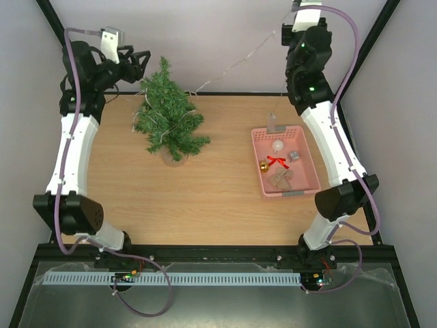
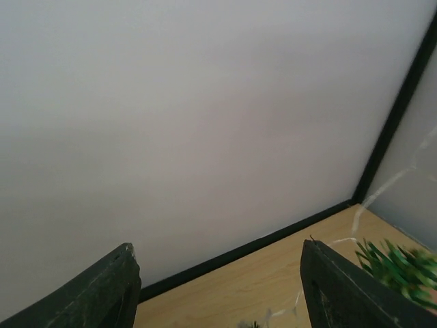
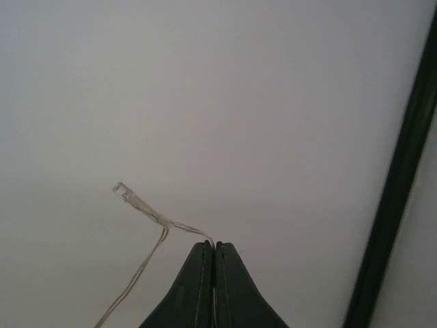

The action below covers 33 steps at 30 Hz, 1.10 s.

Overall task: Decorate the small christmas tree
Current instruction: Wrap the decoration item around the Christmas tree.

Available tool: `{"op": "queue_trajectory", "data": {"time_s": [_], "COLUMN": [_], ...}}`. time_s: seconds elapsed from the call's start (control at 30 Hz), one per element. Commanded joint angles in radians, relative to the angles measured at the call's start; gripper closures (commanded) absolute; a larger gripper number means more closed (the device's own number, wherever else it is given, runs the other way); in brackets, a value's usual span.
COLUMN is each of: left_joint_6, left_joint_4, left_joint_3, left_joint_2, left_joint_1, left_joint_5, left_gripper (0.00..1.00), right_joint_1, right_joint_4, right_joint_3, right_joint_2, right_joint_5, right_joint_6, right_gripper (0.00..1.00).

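Standing upright on the far left of the wooden table (image 1: 218,205) is the one small christmas tree (image 1: 167,116), with pale strands of a thin clear wire (image 1: 239,63) lying among its branches. From the tree the wire rises to the right, up to the right claw (image 3: 214,244). That claw is pinched fully closed on the wire, one of whose bulbs sticks out past the fingertips.

The left claw (image 2: 217,273) hangs raised just left of the treetop. Its two fingers are spread wide and there is nothing between them.

One pink basket (image 1: 257,158) sits on the right side of the table, well apart from the tree. In it lie one white ball (image 1: 278,145), one gold bell (image 1: 263,166), one red bow (image 1: 277,162), one small grey piece (image 1: 295,156) and one brownish piece.
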Motion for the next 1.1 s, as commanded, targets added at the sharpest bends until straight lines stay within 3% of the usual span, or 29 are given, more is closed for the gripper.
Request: {"op": "queue_trajectory", "data": {"time_s": [0.0, 0.2, 0.43, 0.57, 0.7, 0.93, 1.07], "left_joint_6": [-0.062, -0.151, -0.200, -0.231, -0.246, -0.197, -0.184], "left_joint_4": [-0.027, -0.129, -0.166, -0.146, -0.090, -0.031, 0.032], "left_joint_3": [-0.103, -0.240, -0.477, -0.553, -0.644, -0.659, -0.685], "left_joint_2": [-0.148, -0.270, -0.413, -0.469, -0.488, -0.401, -0.369], "left_joint_1": [-0.003, -0.003, 0.035, 0.130, 0.156, 0.169, 0.170], "left_joint_5": [-0.273, -0.460, -0.566, -0.491, -0.317, -0.086, -0.083], "left_gripper": [0.34, 0.37, 0.52, 0.61, 0.58, 0.56, 0.56], "right_joint_1": [-0.035, -0.065, -0.076, -0.076, -0.077, -0.077, -0.076], "right_joint_4": [-0.042, -0.036, -0.029, -0.031, -0.016, -0.017, -0.022], "right_joint_3": [0.026, -0.080, -0.111, -0.109, -0.118, -0.071, -0.057], "right_joint_2": [-0.082, -0.166, -0.182, -0.179, -0.187, -0.167, -0.169], "right_joint_5": [0.081, 0.148, 0.096, 0.080, 0.046, 0.020, 0.015], "right_joint_6": [0.001, 0.000, 0.023, 0.023, 0.045, 0.039, 0.048], "right_gripper": [0.98, 0.98, 0.98, 0.98, 0.98, 0.98, 0.98]}}
